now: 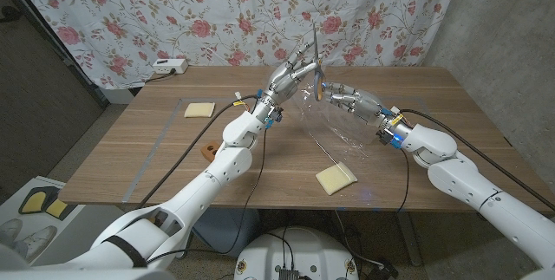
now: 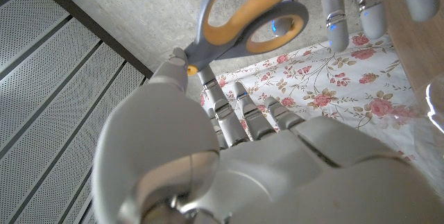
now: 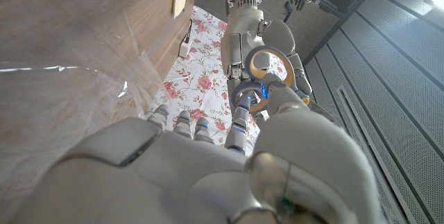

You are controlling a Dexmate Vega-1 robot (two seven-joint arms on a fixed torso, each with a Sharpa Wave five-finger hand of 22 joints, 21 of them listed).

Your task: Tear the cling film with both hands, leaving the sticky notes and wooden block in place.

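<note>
The wooden desk [image 1: 173, 154] stands in front of a flowered curtain [image 1: 217, 11], and everything else sits or hangs over it. Above the desk's middle hangs a sheet of clear cling film [image 1: 334, 124], lifted off the wood and drooping down toward the near side; the right wrist view shows it as a shiny, creased sheet [image 3: 76, 50] stretched over the wood.

The left hand [image 1: 290, 74] is raised over the far middle of the desk, its fingers closed around a pair of scissors [image 1: 313, 50] with grey and yellow handles, the blades pointing upward. The left wrist view shows the handle loops [image 2: 250, 16] close up, just beyond the knuckles. The right hand [image 1: 347, 98] is raised just beside it, fingers open and reaching toward the scissors' handles.

On the desk, one pale yellow pad of sticky notes [image 1: 336, 178] lies near the front edge, below the film. Another pad [image 1: 199, 109] lies well off on the robot's left. A small brown wooden block [image 1: 209, 150] sits near the left forearm. A white power strip [image 1: 171, 67] rests at the far left corner.
</note>
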